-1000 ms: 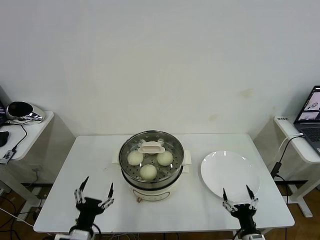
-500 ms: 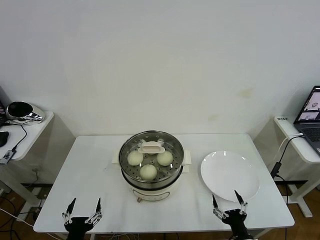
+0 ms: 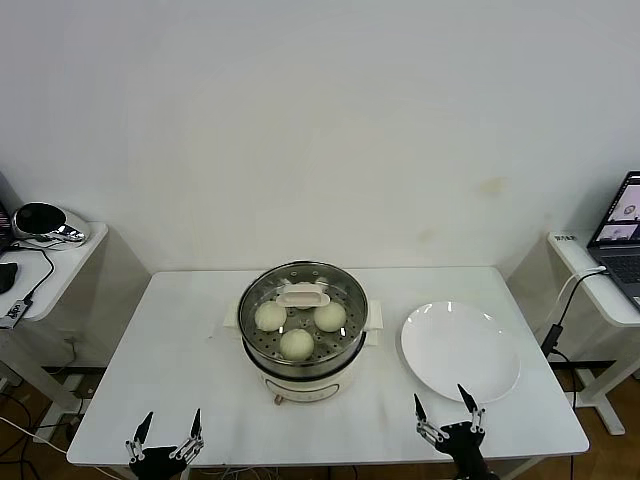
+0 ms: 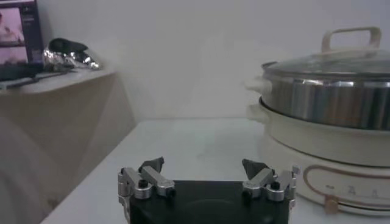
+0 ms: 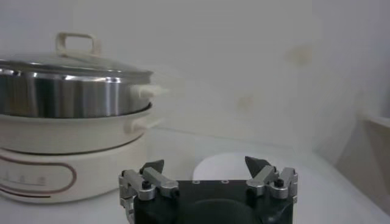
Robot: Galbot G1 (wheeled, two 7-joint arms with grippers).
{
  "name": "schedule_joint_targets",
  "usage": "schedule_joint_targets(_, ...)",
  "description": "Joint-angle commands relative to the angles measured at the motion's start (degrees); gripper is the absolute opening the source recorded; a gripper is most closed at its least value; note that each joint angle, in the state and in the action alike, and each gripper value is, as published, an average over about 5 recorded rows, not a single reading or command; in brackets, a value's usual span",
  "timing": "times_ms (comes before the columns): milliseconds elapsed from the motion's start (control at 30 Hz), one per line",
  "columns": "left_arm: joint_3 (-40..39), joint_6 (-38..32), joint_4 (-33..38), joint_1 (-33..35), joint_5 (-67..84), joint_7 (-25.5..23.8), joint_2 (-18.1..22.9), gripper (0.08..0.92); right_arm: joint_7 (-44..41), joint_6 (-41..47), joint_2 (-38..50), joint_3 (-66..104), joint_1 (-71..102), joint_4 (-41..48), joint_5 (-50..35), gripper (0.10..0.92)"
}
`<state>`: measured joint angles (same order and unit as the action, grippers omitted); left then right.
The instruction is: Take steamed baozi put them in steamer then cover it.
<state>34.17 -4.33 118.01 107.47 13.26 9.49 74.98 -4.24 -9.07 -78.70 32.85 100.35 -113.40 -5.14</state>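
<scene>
The steamer (image 3: pixel 303 345) stands mid-table, a shiny steel pot on a cream base. The glass cover (image 3: pixel 262 295) with its cream handle (image 3: pixel 302 295) sits on it. Through the glass I see three baozi (image 3: pixel 297 343); a fourth is hidden under the handle. The steamer also shows in the left wrist view (image 4: pixel 329 97) and in the right wrist view (image 5: pixel 67 91). My left gripper (image 3: pixel 166 436) is open and empty at the table's front left edge. My right gripper (image 3: pixel 447 413) is open and empty at the front right, near the plate.
A white plate (image 3: pixel 460 350) lies empty right of the steamer; it also shows in the right wrist view (image 5: pixel 222 167). Side tables stand at the left (image 3: pixel 45 265) and the right (image 3: pixel 590 275), with a laptop (image 3: pixel 622 225) on the right one.
Both grippers have drawn back toward me, the left one also lower, from over the table's front part to its front edge. The steamer, cover and plate have not moved.
</scene>
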Motion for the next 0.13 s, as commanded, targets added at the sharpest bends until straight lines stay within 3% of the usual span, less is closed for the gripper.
schedule_joint_targets(33, -0.04, -0.61, -1.19, 0.65, 1.26, -0.63, -0.25, 0.823, 0.16, 1.36, 0.25, -0.70, 0.64, -1.41, -1.47, 0.823)
schedule_joint_targets(133, -0.15, -0.61, -1.40, 0.69, 1.03, -0.90, -0.34, 0.823, 0.17, 1.44, 0.17, -0.83, 0.74, -1.61, -1.46, 0.823)
